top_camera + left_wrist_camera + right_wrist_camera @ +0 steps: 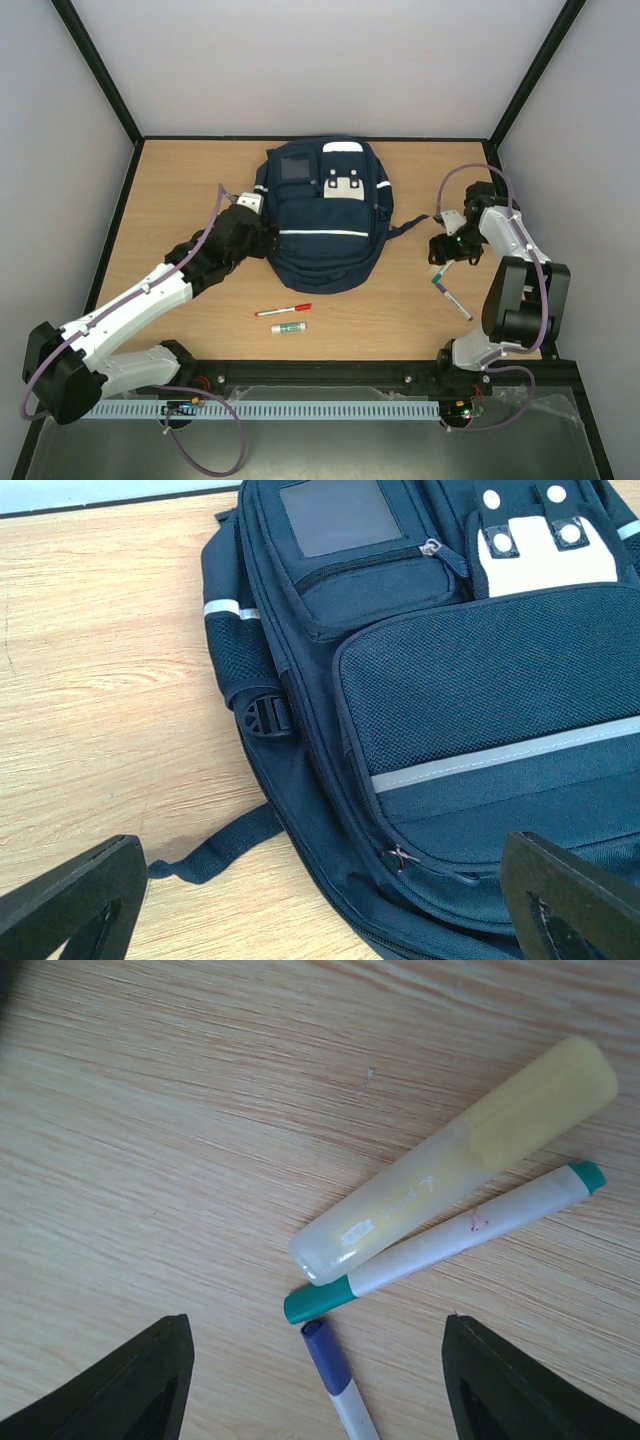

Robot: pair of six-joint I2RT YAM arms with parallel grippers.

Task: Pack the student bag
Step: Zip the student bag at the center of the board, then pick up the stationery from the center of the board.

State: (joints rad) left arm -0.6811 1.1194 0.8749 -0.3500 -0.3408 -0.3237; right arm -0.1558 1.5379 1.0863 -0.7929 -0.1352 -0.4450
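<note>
Lying between the right gripper's (pixel 315 1322) fingers (pixel 140 1390), the blue-capped pen (pixel 328 1358) is cropped.

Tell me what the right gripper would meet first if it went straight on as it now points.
Likely the blue-capped pen, lying on the table between the open right gripper's fingers; the green-capped marker and yellow highlighter lie just beyond. Depth is uncertain.

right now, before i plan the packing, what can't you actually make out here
- student bag: top view, main zip open or shut, too small to tell; left wrist view shows only its front pockets and one side.
- blue-tipped pen: right wrist view, bottom edge cuts off its length.
- green-and-white tube: top view, too small to identify.
- yellow highlighter: top view, hidden beneath the right gripper.
</note>
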